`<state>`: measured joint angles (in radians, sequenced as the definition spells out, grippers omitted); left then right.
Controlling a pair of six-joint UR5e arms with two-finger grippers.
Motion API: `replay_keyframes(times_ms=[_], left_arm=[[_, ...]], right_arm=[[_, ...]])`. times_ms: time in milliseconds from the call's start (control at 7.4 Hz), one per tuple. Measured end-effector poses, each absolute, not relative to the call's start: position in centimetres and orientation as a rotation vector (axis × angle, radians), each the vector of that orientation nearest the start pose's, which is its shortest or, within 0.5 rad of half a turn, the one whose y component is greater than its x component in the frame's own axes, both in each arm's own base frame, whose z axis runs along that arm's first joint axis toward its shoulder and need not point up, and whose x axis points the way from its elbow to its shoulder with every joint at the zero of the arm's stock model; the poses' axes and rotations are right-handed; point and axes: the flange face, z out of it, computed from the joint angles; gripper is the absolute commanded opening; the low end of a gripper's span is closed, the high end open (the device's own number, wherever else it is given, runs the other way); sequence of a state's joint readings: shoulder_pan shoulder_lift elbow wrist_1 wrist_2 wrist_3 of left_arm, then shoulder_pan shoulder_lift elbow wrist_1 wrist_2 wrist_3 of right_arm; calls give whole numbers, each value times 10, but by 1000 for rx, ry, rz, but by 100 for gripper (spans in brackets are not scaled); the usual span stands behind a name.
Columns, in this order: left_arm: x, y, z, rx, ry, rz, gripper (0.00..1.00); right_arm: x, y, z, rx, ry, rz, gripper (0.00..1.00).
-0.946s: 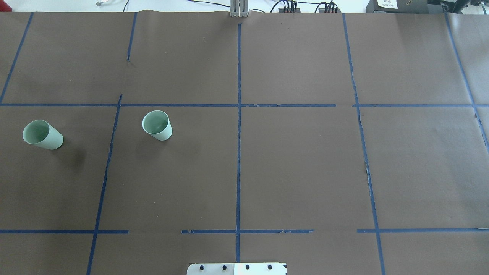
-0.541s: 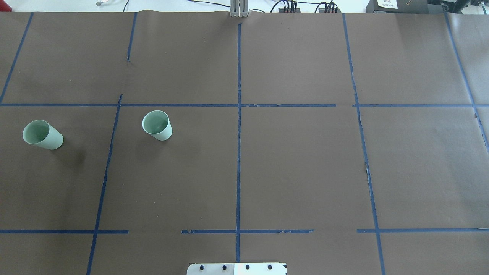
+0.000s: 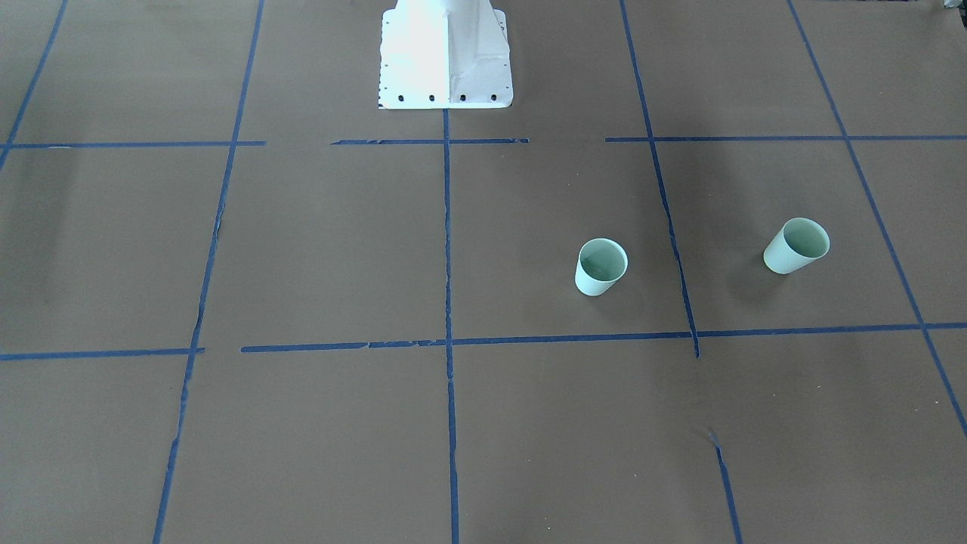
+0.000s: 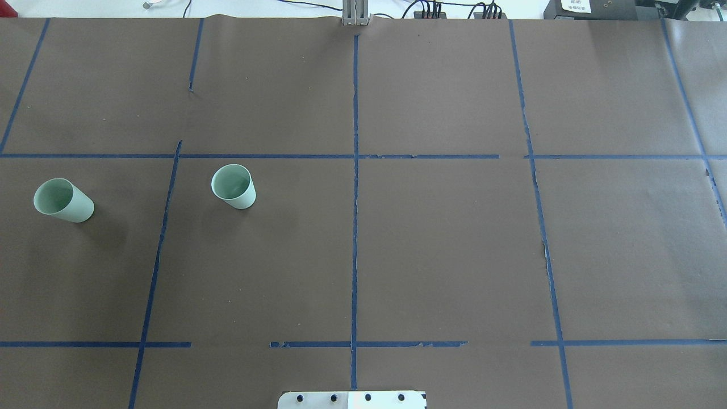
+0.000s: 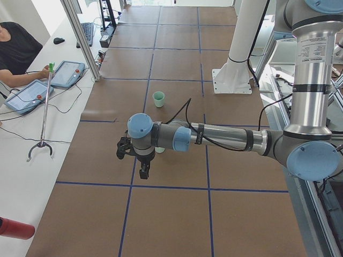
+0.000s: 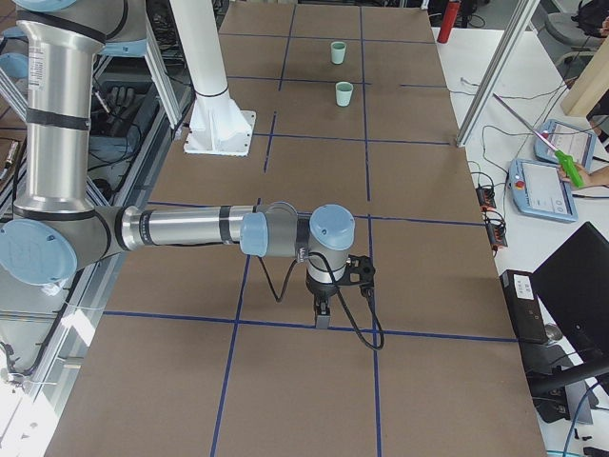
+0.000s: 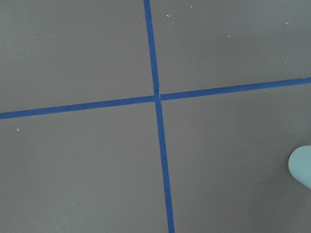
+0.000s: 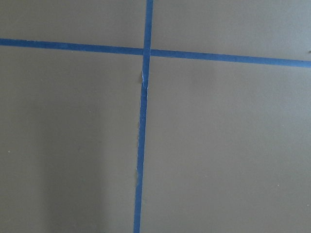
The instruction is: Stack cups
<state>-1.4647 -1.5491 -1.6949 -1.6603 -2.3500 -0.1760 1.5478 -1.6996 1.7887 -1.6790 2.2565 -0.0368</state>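
The left hand [image 5: 143, 172] hangs fingers-down above the table [image 4: 443, 255], and the right hand [image 6: 322, 314] does likewise. I cannot tell whether either's fingers are apart or together, though neither holds a cup. Two cups stand upright on the robot's left of the one white pedestal [image 4: 352, 399]: the inner cup [image 4: 233, 186] nearer it, the outer cup [image 4: 61, 200] farther out, well apart. I judge the first reach is due: grip the outer cup's wall squarely, lift clear, centre over the inner cup's mouth, lower straight.
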Motion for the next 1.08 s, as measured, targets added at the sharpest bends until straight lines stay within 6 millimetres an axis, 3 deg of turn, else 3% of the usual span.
replay_keyframes(times_ms=[405, 676, 1081], left_arm=[[69, -494, 575, 77, 844, -83, 100], [116, -487, 571, 55, 864, -90, 100], [151, -479, 580, 38, 849, -73, 100]], right_arm=[[60, -436, 628, -14, -686, -51, 100], [60, -436, 628, -14, -686, -51, 100], [60, -436, 628, -14, -686, -51, 100]])
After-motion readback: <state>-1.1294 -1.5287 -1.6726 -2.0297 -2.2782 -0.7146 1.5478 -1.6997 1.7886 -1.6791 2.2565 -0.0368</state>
